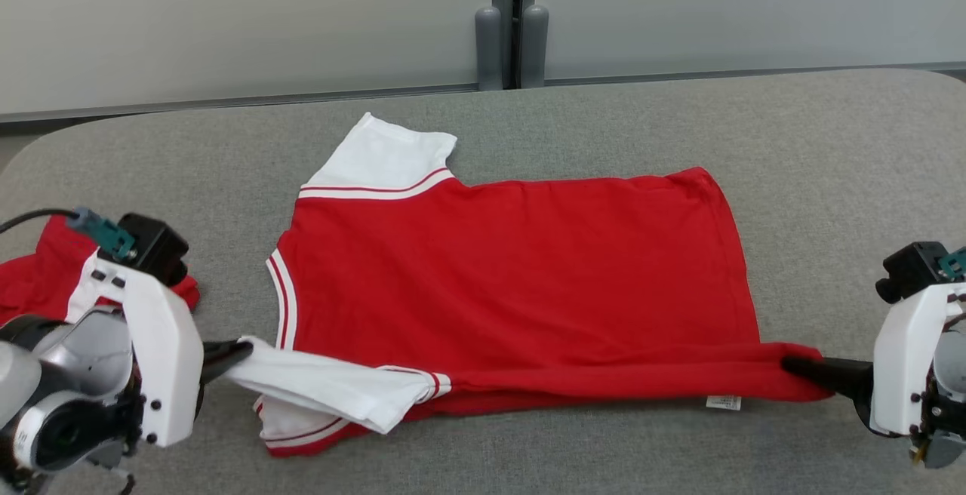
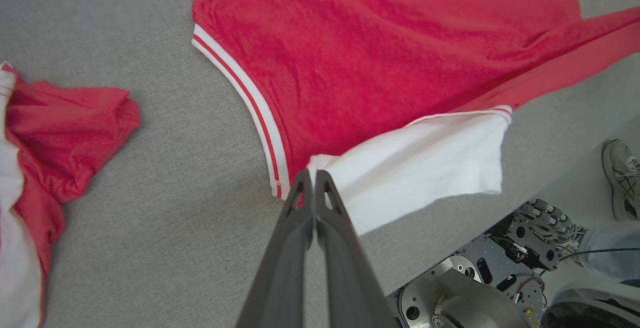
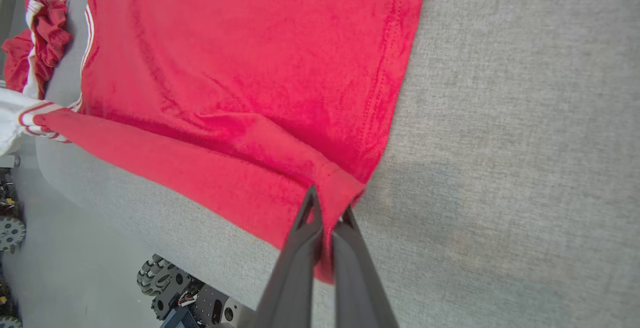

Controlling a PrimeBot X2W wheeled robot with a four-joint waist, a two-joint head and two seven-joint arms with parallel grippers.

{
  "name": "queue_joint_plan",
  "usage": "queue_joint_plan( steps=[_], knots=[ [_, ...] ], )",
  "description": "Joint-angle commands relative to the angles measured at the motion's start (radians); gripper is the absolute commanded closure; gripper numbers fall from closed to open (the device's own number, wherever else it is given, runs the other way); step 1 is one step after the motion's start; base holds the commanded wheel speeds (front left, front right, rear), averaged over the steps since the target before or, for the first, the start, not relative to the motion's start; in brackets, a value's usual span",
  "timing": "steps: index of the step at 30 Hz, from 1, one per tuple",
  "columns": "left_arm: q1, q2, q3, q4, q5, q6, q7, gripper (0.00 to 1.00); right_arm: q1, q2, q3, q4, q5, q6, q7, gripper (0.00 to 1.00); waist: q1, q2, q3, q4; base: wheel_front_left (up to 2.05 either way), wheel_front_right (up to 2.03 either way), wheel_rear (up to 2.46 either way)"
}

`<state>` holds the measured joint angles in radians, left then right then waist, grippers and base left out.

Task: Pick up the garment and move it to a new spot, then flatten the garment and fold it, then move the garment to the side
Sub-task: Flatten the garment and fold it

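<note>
At the near edge of the worktop (image 1: 830, 148), both pincers are closed on the shirt (image 1: 521, 269). The left pincer (image 1: 243, 349) pinches the near white sleeve (image 1: 324, 389) towards the near left corner. The right pincer (image 1: 789, 365) pinches the near hem corner towards the near right. Between them the shirt's near edge is raised and doubled slightly over the body, with a white label (image 1: 723, 403) showing beneath. The rest lies flat mid-worktop, the far sleeve (image 1: 381, 155) spread towards the far edge. A second red garment (image 1: 30, 276) lies crumpled by the left edge. This looks like the fold step, at its first lengthwise fold. The next move calls for both pincers to lay the near edge down where it is and let go.
</note>
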<state>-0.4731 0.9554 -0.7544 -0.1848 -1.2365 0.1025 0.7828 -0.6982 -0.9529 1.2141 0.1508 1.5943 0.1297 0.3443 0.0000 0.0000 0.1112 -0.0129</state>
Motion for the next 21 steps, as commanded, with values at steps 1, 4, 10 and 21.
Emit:
queue_joint_plan(
  steps=[1, 4, 10, 21],
  knots=[
    [-0.041, -0.032, 0.001, 0.040, 0.015, -0.016, -0.006, 1.00, -0.019, 0.014, -0.003, 0.022, 0.003, 0.002, 0.006, 1.00, 0.0000, 0.0000, 0.016, -0.002, 0.00, 0.00, 0.00],
    [-0.100, -0.091, -0.010, 0.125, 0.038, -0.044, -0.009, 1.00, -0.044, 0.046, -0.007, 0.058, 0.008, 0.002, 0.016, 1.00, 0.0000, 0.0000, 0.032, -0.004, 0.00, 0.00, 0.00],
    [-0.171, -0.191, -0.030, 0.295, 0.066, -0.100, -0.035, 1.00, -0.089, 0.104, -0.015, 0.138, 0.009, 0.002, 0.013, 1.00, 0.0000, 0.0000, 0.057, -0.009, 0.00, 0.00, 0.00],
    [-0.210, -0.290, -0.025, 0.506, 0.064, -0.174, -0.118, 0.00, -0.097, 0.181, -0.028, 0.234, -0.010, 0.002, -0.057, 0.00, 0.0000, 0.0000, 0.045, -0.001, 0.00, 0.00, 0.00]
  ],
)
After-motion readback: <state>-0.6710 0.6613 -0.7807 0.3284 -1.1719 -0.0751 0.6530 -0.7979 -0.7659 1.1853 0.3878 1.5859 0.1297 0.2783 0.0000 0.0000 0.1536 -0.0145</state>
